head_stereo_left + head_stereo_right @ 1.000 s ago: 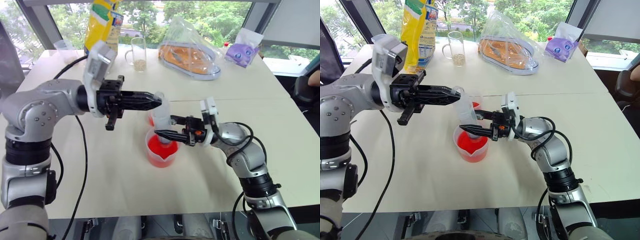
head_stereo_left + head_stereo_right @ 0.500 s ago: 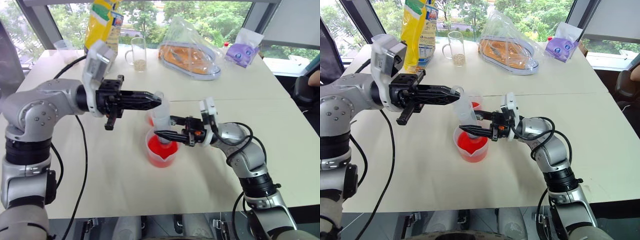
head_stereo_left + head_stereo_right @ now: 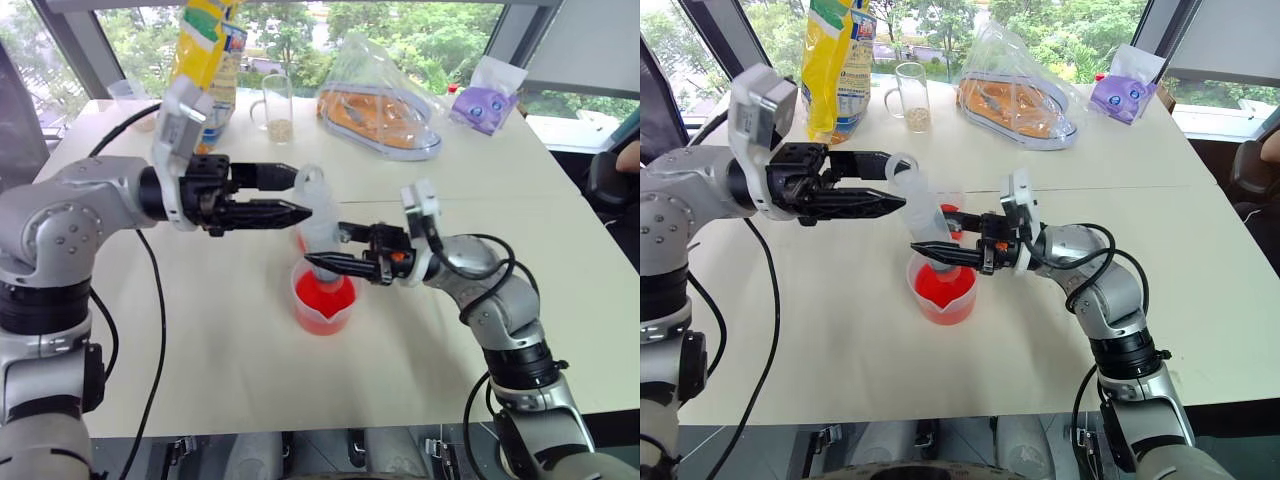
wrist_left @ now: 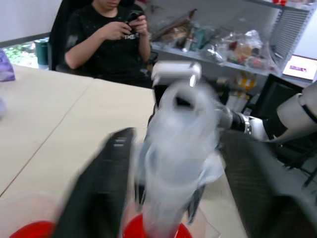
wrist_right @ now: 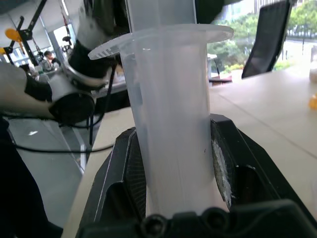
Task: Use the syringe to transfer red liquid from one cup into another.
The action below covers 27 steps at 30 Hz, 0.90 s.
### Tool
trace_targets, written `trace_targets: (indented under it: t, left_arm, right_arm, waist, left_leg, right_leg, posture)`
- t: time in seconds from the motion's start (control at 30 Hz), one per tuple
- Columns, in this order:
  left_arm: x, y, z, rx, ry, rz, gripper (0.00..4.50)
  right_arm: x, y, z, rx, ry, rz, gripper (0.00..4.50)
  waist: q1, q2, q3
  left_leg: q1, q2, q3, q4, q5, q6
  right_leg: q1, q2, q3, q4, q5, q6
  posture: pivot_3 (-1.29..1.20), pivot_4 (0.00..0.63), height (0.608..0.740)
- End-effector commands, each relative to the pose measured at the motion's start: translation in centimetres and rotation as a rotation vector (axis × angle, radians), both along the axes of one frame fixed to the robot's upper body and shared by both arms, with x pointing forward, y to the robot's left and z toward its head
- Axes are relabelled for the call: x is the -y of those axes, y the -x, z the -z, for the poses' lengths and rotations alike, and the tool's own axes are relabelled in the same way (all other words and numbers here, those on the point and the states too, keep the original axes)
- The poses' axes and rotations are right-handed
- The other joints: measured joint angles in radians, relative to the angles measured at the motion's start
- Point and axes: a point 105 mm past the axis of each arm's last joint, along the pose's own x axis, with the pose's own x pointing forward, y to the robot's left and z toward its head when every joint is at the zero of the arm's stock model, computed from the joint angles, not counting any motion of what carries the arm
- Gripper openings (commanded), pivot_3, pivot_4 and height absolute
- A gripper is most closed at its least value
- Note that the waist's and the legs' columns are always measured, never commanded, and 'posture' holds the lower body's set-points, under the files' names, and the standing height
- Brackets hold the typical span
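Note:
The clear syringe (image 3: 318,225) stands nearly upright, tilted a little, with its lower end over the spouted cup (image 3: 322,303) of red liquid (image 3: 322,297). My right gripper (image 3: 325,250) comes in from the right and is shut on the syringe barrel (image 5: 168,148), one black finger (image 5: 130,173) on each side. From the left, my left gripper (image 3: 303,193) stands open, with its fingers (image 4: 101,188) above and below the syringe's upper end. The smaller cup (image 3: 951,209) stands just behind the spouted cup, mostly hidden by the syringe.
At the back of the white table (image 3: 230,350) stand a yellow bag (image 3: 205,50), a glass mug with grains (image 3: 276,108), a clear bag of bread (image 3: 380,105), a purple pouch (image 3: 485,100) and a clear cup (image 3: 130,95). A person (image 4: 106,37) sits beyond the table.
My left gripper has opened; it was shut at the syringe's top. The right gripper has lifted the syringe slightly over the spouted cup.

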Motion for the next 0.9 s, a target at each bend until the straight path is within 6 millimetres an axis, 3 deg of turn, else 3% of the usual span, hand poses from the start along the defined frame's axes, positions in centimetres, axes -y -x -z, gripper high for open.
trace_targets:
  t: [0.03, 0.37, 0.57, 0.7, 0.9]
  left_arm:
    - [-0.6, 0.2, -0.9, 0.054, 0.008, -0.026, 4.45]
    - [-4.7, 0.2, -0.9, 0.099, -0.031, -0.159, 4.45]
    - [-6.5, -0.8, -2.1, 0.144, -0.004, -0.272, 4.45]
    - [-7.0, -1.2, -2.3, 0.162, 0.002, -0.303, 4.45]
    - [-6.9, -1.4, -2.4, 0.172, 0.013, -0.306, 4.45]
  right_arm:
    - [0.1, 0.8, -1.5, 0.03, -0.036, -0.02, 1.44]
    - [0.7, 0.3, -2.1, -0.013, -0.073, 0.015, 1.44]
    - [1.4, -1.2, -7.0, 0.003, -0.171, 0.044, 1.44]
    - [1.4, -4.0, -11.0, 0.023, -0.27, 0.099, 1.44]
    - [-0.3, -8.5, -10.7, 0.071, -0.253, 0.178, 1.44]
  waist:
    - [0.0, 0.0, 0.0]
    - [0.0, 0.0, 0.0]
    - [-0.002, 0.0, 0.0]
    - [-0.006, 0.0, 0.0]
    - [-0.005, 0.0, 0.0]
  left_leg:
    - [0.0, 0.0, 0.0, 0.0, 0.0, 0.0]
    - [0.0, 0.0, 0.0, 0.0, 0.0, 0.0]
    - [0.0, 0.0, 0.0, 0.0, 0.0, 0.0]
    - [0.001, 0.001, 0.001, 0.0, 0.0, 0.0]
    - [0.0, 0.0, 0.002, -0.001, 0.0, 0.0]
  right_leg:
    - [0.0, 0.0, 0.0, 0.0, 0.0, 0.0]
    - [0.0, 0.0, 0.0, 0.0, 0.0, 0.0]
    - [0.0, 0.0, 0.0, 0.0, 0.0, 0.0]
    - [-0.001, 0.0, 0.0, 0.001, 0.0, 0.0]
    - [-0.001, 0.0, 0.0, 0.0, 0.0, 0.0]
  posture:
    - [0.0, 0.15, 0.74]
    - [0.0, 0.15, 0.74]
    - [0.0, 0.15, 0.74]
    - [0.0, 0.15, 0.74]
    - [0.0, 0.15, 0.74]
